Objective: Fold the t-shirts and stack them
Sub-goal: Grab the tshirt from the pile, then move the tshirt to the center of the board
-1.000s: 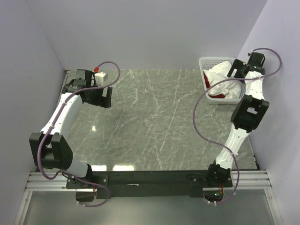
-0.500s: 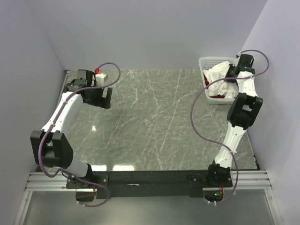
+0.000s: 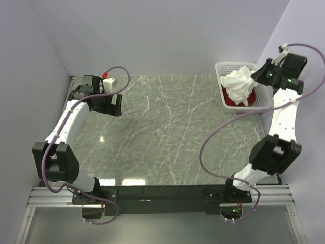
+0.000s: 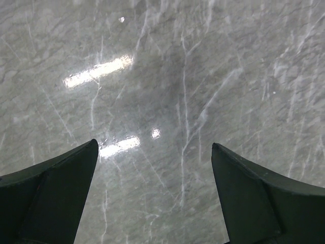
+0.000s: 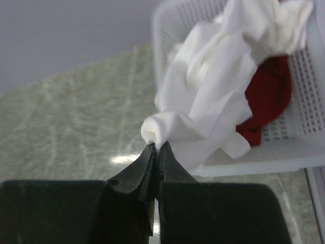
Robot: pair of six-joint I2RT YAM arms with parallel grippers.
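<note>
One white t-shirt [image 5: 203,96] hung pinched by a fold in my shut right fingers [image 5: 134,175], trailing from the basket [image 5: 284,152]; limp, light cloth, I judged. Left fingers [image 4: 51,193] gaped, empty.

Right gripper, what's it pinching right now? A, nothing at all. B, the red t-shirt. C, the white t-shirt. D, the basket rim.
C: in the right wrist view the right gripper is shut on a fold of the white t-shirt, while the red t-shirt lies untouched in the basket.
</note>
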